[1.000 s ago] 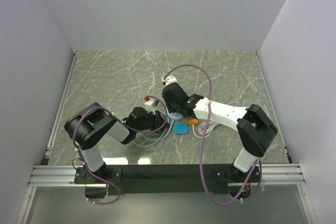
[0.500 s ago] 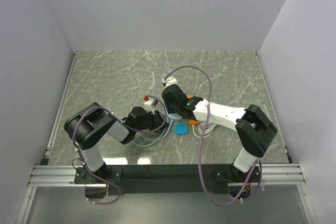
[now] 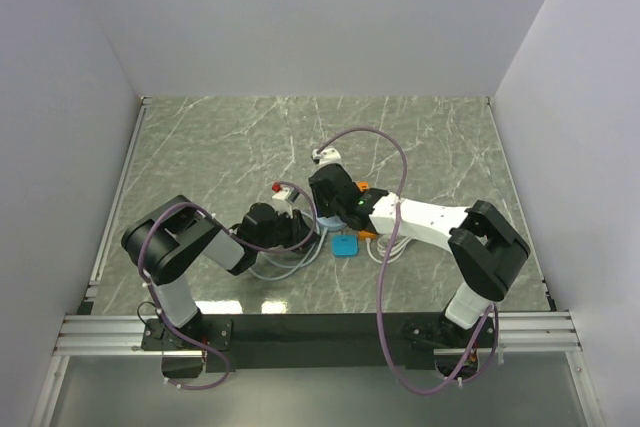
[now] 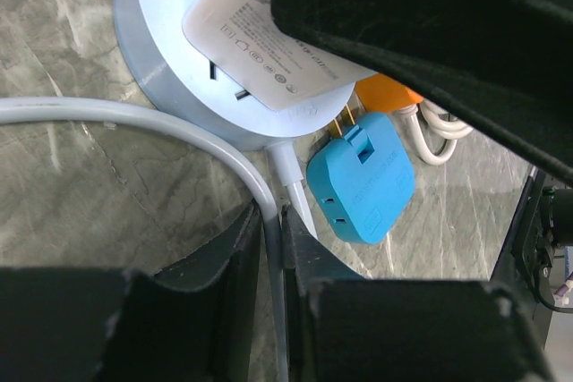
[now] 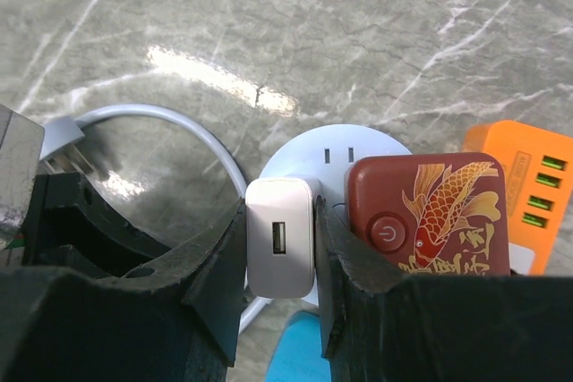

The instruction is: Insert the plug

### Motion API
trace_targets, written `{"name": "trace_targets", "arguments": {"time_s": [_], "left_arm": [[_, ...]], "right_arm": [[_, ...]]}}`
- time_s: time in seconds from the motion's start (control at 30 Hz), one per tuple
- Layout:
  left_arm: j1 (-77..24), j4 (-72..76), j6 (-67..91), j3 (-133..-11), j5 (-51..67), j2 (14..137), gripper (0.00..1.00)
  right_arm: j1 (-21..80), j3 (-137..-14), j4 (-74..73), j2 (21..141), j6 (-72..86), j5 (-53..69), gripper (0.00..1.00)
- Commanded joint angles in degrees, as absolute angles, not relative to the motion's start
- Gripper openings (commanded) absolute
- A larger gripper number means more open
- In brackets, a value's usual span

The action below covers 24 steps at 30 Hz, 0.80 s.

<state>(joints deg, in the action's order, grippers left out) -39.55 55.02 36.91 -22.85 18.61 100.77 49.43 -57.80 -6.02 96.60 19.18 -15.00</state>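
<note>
My right gripper (image 5: pixel 279 252) is shut on a white USB plug (image 5: pixel 279 248), holding it over the round pale-blue power strip (image 5: pixel 336 145), against its face. The plug also shows in the left wrist view (image 4: pixel 269 51) resting on the strip (image 4: pixel 157 60). My left gripper (image 4: pixel 271 221) is shut on the strip's white cable (image 4: pixel 161 118), just beside the strip. In the top view the two grippers meet at the table's middle, left (image 3: pixel 290 230) and right (image 3: pixel 325 197).
A red plug with a fish picture (image 5: pixel 430 216) sits on the strip beside the white plug. An orange multi-port charger (image 5: pixel 533 185) and a blue adapter (image 4: pixel 363 176) lie close by on the marble table (image 3: pixel 220 147). Coiled white cable (image 3: pixel 392 244) lies right of them.
My right gripper has shifted slightly down with the white plug, closer onto the strip. My left arm has stayed in place.
</note>
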Motion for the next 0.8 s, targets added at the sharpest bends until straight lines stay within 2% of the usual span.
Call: {"name": "trace_targets", "arguments": {"time_s": [0.0,0.3,0.63,0.73,0.77], "left_arm": [[-39.6,54.6,35.4,-22.6,18.0,101.4,0.19],[-39.4,55.6,35.7,-21.8,18.5,100.9,0.18],[-39.4,53.4,34.5,-21.8,16.6,97.9,0.18],[-39.4,53.1,34.2,-21.7,16.2,97.0,0.18],[-39.4,53.2,34.2,-21.6,16.0,96.6,0.18]], "right_arm": [[53.9,-48.6,-22.9,107.1,27.7,4.6,0.0],[53.9,-45.3,-19.6,106.7,30.1,6.7,0.0],[53.9,-55.4,-27.1,99.3,27.8,-4.3,0.0],[53.9,-58.4,-29.4,96.4,26.5,-8.3,0.12],[53.9,-58.9,-29.8,95.3,26.1,-9.2,0.21]]}}
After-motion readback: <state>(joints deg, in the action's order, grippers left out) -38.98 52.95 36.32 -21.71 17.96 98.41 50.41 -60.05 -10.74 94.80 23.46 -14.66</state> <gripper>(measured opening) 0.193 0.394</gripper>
